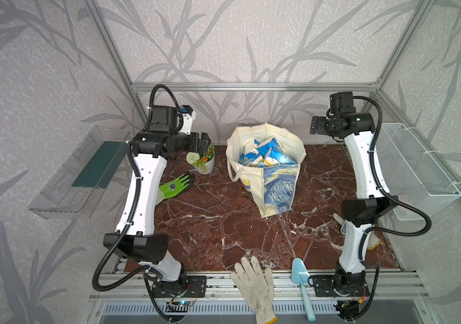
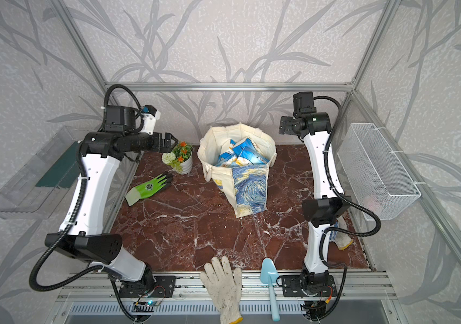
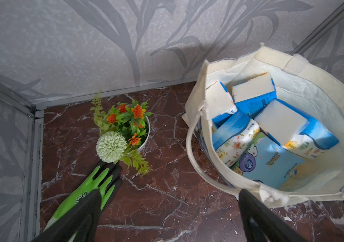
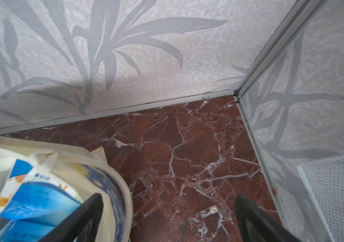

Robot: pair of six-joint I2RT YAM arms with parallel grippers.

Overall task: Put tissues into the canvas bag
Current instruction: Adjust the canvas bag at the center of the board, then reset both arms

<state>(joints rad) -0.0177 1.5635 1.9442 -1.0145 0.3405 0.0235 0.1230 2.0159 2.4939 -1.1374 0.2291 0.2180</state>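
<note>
The blue-and-white plastic-wrapped tissues point(image 1: 268, 153) lie heaped inside the cream canvas bag with the swirling blue-and-yellow print panel point(image 1: 279, 190), which stands open near the back of the brown marble table point(image 1: 209, 224). None of the packs sits between any fingers.

The left gripper point(image 1: 205, 141) hangs to the bag's left, above a small white pot of artificial flowers point(image 1: 202, 161). Its fingers are spread wide with nothing between them. The right gripper point(image 1: 315, 124) is raised on the bag's other side, well apart from it. From above I cannot make out how its fingers stand.

The left wrist view looks straight into the bag point(image 3: 313, 92). There the tissues point(image 3: 280, 123) are piled at angles, a cartoon-printed pack lies flat by the near rim, and a rope handle droops over the side. The left gripper point(image 3: 170, 193) shows two black fingers far apart over bare marble, beside a green-and-black rubber glove point(image 3: 95, 188).

The right wrist view catches only a corner of the bag point(image 4: 112, 184) and one blurred pack of tissues point(image 4: 35, 199). The right gripper point(image 4: 168, 197) is splayed and holds nothing.

Only the top views show the white knitted glove point(image 2: 223, 286), the pale blue plastic trowel point(image 2: 270, 283) and the whole white wire mesh basket point(image 2: 378, 174).
</note>
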